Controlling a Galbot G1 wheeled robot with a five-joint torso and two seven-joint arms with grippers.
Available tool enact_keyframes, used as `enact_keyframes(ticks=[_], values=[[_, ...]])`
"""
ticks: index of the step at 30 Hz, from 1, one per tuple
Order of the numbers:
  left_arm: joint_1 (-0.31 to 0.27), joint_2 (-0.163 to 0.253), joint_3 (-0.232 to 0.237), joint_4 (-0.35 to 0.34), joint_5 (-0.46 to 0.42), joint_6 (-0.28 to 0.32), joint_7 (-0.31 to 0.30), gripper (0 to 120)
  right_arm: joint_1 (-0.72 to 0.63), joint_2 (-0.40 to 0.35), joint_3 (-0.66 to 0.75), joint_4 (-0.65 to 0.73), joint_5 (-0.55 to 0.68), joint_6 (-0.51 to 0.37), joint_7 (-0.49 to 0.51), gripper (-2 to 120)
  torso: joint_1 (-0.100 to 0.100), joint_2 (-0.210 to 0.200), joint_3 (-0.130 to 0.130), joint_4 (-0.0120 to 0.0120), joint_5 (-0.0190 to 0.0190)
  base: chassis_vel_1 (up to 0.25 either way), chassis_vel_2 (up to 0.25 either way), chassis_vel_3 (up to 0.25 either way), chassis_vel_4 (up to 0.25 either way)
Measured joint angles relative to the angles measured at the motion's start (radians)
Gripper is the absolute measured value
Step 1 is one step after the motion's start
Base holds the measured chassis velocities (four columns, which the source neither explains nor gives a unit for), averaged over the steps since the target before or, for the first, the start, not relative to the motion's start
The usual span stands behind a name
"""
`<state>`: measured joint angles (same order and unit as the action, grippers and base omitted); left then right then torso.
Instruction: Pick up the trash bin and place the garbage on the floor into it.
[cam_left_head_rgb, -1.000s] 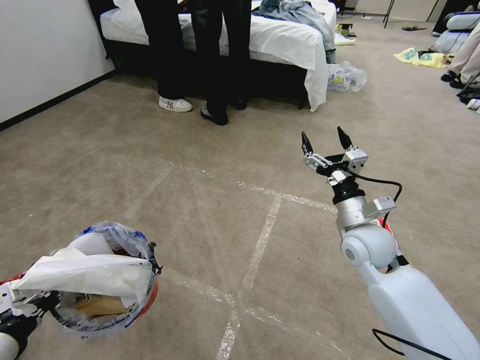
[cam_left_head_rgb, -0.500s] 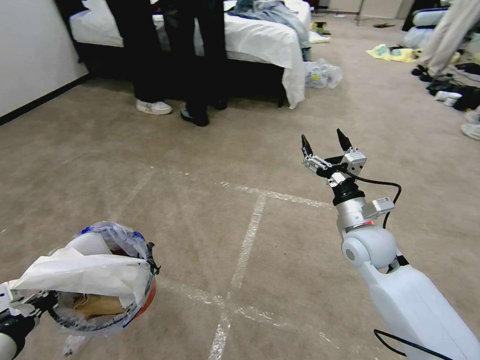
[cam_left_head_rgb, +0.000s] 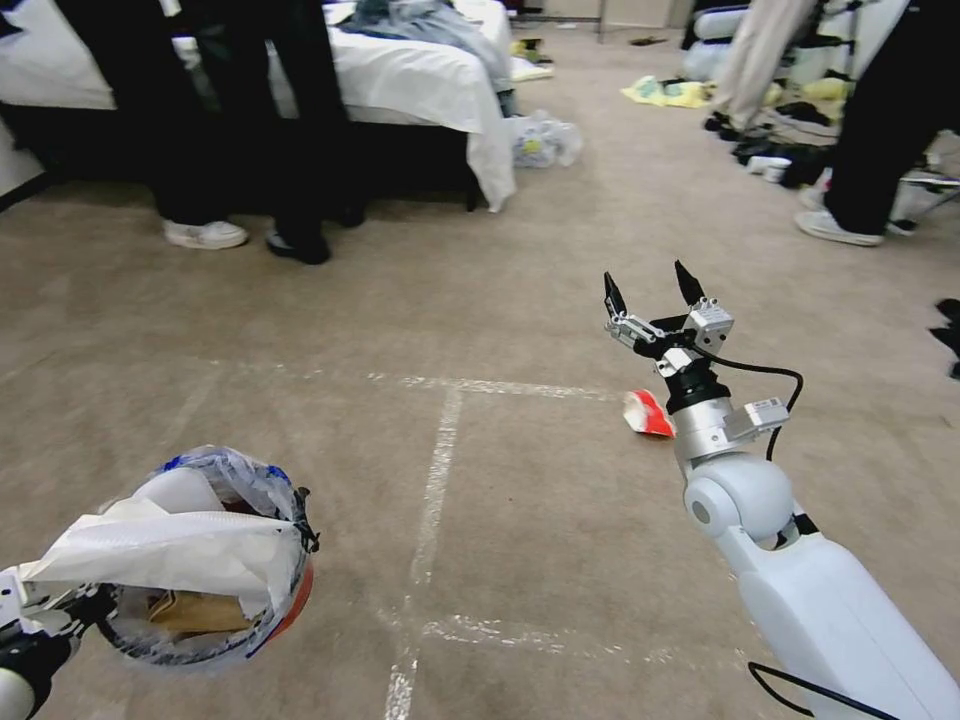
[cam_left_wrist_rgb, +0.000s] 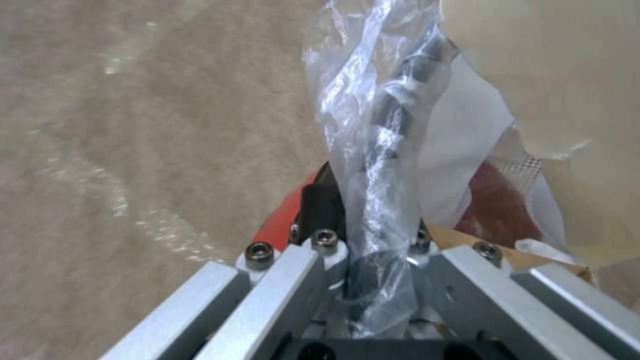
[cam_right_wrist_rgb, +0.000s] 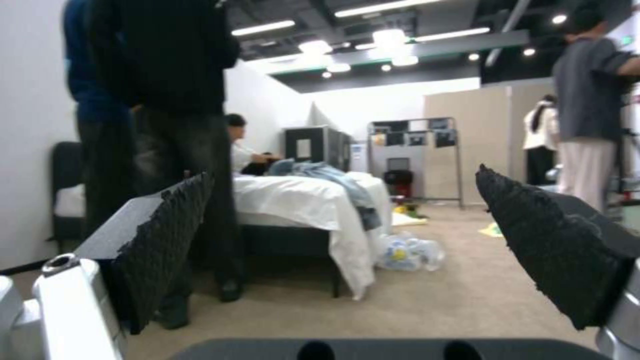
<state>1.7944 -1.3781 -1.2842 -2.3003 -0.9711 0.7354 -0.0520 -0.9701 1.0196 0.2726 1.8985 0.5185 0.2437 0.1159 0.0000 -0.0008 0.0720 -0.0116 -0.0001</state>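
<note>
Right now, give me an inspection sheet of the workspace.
Surface: carpet floor crossed by pale tape lines.
Job's things: red bin with clear liner, white wrapper and brown paper inside; red-and-white litter on the floor beside the right arm.
Clutter: plastic bags by the bed.
Claws: left claw clamped on the bin's rim; right claw open, raised, empty.
Cables: black cable on the right wrist.
Surroundings: people standing nearby.

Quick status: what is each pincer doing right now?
Left pincer: shut on the trash bin, gripping its bagged rim.
Right pincer: open, empty, raised above the floor.
</note>
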Motion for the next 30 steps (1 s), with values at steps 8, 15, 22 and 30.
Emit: enact_keyframes(ticks=[8, 15, 22, 30], values=[[0.004, -0.001, 0.000, -0.001, 0.000, 0.000, 0.000, 1, -0.003, -0.002, 0.004, 0.002, -0.001, 0.004, -0.001, 100, 0.000, 0.000, 0.000, 0.0000, 0.0000, -0.093, -0.103, -0.094, -0.094], [0.011, -0.002, 0.000, -0.008, 0.001, 0.000, 0.000, 1, -0.011, -0.004, 0.009, 0.013, -0.002, 0.005, -0.001, 100, 0.000, 0.000, 0.000, -0.0001, 0.0000, -0.107, -0.092, -0.087, -0.101], [0.016, -0.007, 0.001, -0.009, 0.007, 0.000, 0.001, 1, -0.024, -0.007, 0.018, 0.019, -0.001, 0.006, -0.001, 100, 0.000, 0.000, 0.000, 0.0002, 0.0000, -0.082, -0.089, -0.094, -0.088], [0.017, -0.010, 0.002, -0.014, 0.008, 0.000, 0.000, 1, -0.030, -0.009, 0.027, 0.022, -0.003, 0.008, 0.001, 100, 0.000, 0.000, 0.000, -0.0002, 0.0001, -0.102, -0.107, -0.095, -0.094]])
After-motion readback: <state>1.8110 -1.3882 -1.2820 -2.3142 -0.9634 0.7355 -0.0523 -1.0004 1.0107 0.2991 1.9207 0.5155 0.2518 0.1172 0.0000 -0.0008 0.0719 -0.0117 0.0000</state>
